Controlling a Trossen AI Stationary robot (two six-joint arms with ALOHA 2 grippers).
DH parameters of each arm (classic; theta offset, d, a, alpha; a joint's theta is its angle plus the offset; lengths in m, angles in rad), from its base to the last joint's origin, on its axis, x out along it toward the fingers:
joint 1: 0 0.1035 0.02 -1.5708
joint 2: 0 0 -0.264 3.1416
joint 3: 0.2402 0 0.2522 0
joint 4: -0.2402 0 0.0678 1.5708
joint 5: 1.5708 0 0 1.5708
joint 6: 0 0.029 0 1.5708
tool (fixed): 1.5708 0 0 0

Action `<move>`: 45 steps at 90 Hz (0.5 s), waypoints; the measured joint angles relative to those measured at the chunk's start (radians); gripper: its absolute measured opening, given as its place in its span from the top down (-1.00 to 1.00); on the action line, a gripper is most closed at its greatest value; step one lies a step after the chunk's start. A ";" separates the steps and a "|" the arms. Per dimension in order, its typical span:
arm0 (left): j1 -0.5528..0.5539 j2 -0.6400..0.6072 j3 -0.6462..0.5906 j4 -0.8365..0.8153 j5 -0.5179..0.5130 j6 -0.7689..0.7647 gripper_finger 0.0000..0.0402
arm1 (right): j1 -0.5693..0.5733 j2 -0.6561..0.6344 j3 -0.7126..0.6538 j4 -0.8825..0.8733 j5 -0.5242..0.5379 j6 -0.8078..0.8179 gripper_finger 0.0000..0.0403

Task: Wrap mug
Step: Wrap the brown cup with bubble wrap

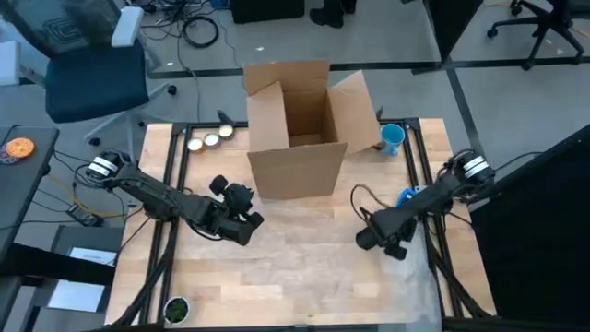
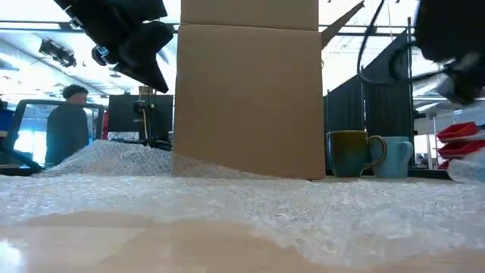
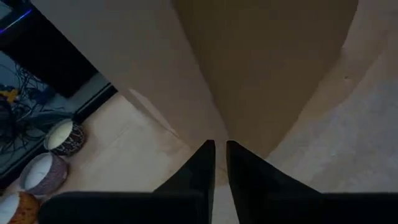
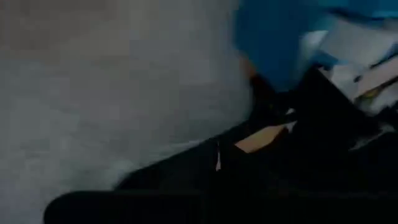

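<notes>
**Mugs wait right of the box while the wrap lies flat**

The task's mug is either the dark olive ceramic mug (image 2: 348, 154) or the pale blue ceramic mug (image 2: 395, 157) beside it; both stand upright just right of the open brown cardboard box (image 1: 297, 138) in the low view. A sheet of clear bubble wrap (image 2: 250, 201) covers the wooden table (image 1: 277, 277).

The left gripper (image 1: 241, 221) hovers near the box's front, its fingers (image 3: 202, 165) nearly together and empty. The right gripper (image 1: 376, 238) hangs over the wrap; I cannot tell how its claw stands.

A glazed mug is probably stiff, fairly heavy, slippery and breakable, so gripping across the rim or through the handle looks safest. The wrap is light and limp; take it by an edge.
</notes>
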 joint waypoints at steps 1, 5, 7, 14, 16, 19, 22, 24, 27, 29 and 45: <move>0.000 0.000 0.000 0.000 0.000 0.000 0.87 | -0.003 -0.008 0.005 -0.002 0.011 0.003 1.00; 0.000 0.000 0.000 0.001 0.000 0.000 0.87 | -0.016 -0.042 0.023 0.000 0.046 0.006 1.00; 0.000 0.000 0.000 0.001 0.000 0.001 0.87 | -0.021 -0.061 0.028 0.007 0.063 0.006 1.00; 0.000 0.000 0.000 0.001 0.000 0.001 0.87 | -0.047 -0.126 0.057 0.020 0.148 0.006 1.00; -0.001 0.000 0.000 0.001 0.001 0.001 0.87 | -0.052 -0.141 0.061 0.020 0.172 0.001 1.00; -0.001 0.000 0.000 0.001 0.005 0.001 0.87 | -0.062 -0.160 0.067 0.015 0.207 -0.013 1.00; -0.001 0.000 0.000 0.002 0.006 0.001 0.87 | -0.072 -0.181 0.074 0.015 0.234 -0.034 1.00; -0.001 0.000 0.000 0.002 0.006 0.001 0.87 | -0.078 -0.197 0.077 0.015 0.259 -0.042 1.00; -0.001 0.000 0.000 0.003 0.006 0.001 0.87 | -0.087 -0.220 0.079 0.016 0.302 -0.048 1.00; -0.001 0.000 0.000 0.004 0.006 0.001 0.87 | -0.095 -0.233 0.080 0.014 0.335 -0.050 1.00; -0.001 0.000 0.000 0.009 0.006 0.001 0.87 | -0.226 -0.318 0.056 0.001 0.416 -0.052 1.00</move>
